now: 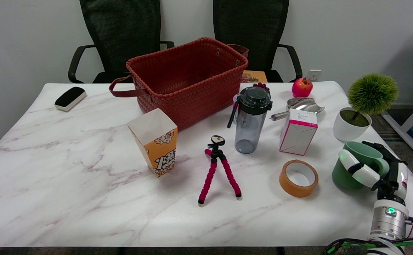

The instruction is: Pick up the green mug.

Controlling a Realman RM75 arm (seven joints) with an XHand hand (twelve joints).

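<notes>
The green mug (344, 170) stood near the table's (86, 184) right edge, beside the tape roll (298, 178). My right hand (369, 170) wrapped its rim and handle side. I judged it rigid, glazed, moderately heavy and slippery; a firm grip around the body suited best.

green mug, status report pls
Right hand wrapped around green mug, fingers over its near side. Mug apparently on table, not lifted. Tape roll beside it, apart.
</notes>
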